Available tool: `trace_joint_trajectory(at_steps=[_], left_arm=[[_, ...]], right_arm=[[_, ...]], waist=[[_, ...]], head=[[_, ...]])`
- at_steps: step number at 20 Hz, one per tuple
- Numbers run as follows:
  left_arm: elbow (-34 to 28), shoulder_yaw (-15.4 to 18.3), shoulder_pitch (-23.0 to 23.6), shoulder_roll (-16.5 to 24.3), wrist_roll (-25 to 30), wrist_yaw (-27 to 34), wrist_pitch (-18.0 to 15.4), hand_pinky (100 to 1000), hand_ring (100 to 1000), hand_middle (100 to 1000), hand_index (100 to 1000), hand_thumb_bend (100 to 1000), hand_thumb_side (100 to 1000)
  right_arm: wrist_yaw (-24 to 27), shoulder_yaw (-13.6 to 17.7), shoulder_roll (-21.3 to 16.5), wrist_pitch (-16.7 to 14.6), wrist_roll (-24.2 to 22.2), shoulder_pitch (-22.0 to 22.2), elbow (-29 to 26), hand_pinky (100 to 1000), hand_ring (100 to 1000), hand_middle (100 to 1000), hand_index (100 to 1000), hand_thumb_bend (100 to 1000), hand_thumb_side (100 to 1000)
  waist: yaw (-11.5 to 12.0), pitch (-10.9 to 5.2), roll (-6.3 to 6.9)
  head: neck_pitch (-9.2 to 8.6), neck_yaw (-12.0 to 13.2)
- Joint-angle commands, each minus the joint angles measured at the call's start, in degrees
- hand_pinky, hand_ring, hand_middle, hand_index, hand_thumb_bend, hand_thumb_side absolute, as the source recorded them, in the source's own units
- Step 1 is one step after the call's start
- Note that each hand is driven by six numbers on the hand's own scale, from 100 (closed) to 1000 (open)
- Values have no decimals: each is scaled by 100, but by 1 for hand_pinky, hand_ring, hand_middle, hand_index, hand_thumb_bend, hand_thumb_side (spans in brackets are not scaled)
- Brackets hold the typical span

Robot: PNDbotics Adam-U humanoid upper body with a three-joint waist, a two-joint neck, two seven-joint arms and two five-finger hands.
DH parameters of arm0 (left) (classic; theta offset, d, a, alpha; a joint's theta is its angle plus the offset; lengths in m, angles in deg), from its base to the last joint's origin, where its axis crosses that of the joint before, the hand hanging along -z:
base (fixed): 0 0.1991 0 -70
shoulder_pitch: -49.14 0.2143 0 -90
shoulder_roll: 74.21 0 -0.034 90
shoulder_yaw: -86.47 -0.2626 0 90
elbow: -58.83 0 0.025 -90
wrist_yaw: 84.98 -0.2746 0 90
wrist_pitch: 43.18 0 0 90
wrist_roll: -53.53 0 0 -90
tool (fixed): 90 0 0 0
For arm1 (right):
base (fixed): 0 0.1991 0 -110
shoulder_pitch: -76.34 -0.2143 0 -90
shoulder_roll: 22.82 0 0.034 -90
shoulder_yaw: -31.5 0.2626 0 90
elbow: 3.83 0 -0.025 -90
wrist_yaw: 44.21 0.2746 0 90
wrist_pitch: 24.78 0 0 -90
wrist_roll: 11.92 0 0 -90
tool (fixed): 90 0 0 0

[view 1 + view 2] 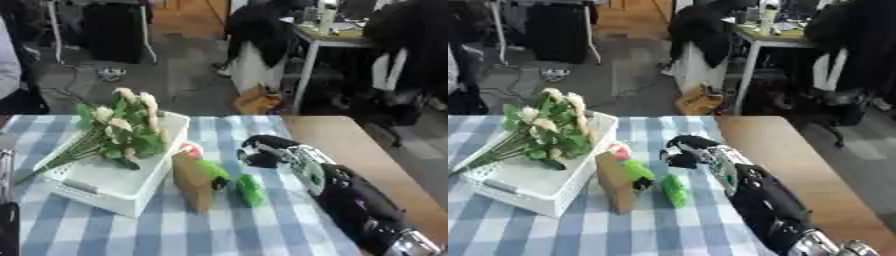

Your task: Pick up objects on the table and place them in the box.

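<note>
Right hand (262, 150) curled, grasping nothing, just right of green object (249, 190); flowers (118, 127) across white box (114, 185).

Checked-cloth table (219, 235) bearing white box (114, 182), brown block (191, 182), green pieces (249, 190).

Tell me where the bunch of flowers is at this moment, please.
The bunch of flowers lies across the white box, on the left side of the checked table, with its stems pointing out past the box's left edge.
</note>
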Motion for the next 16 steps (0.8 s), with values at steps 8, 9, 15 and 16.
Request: trace_joint_trajectory(at_steps=[8, 9, 15, 16], left_arm=[[-75, -20, -50, 113, 31, 20, 3, 680, 809, 816, 876, 100, 859], [-75, -19, -48, 117, 32, 20, 3, 680, 809, 816, 876, 100, 859], [-75, -23, -18, 158, 40, 15, 10, 680, 809, 815, 874, 100, 858], [-75, -24, -14, 163, 40, 14, 10, 680, 809, 814, 874, 100, 858]], right_arm=[[-418, -24, -97, -499, -1033, -70, 115, 865, 1000, 996, 1000, 439, 935], [-427, -37, -106, -522, -1124, -59, 105, 865, 1000, 996, 1000, 439, 935], [-442, -180, -178, -676, -1571, 7, 30, 858, 1000, 1000, 1000, 423, 923], [-435, -199, -184, -686, -1625, 24, 16, 858, 1000, 1000, 1000, 421, 923]], waist=[[-18, -171, -94], [-20, -174, -97], [-40, -208, -143], [-41, -213, -150]], head=[[163, -54], [173, -39], [240, 39], [248, 41]])
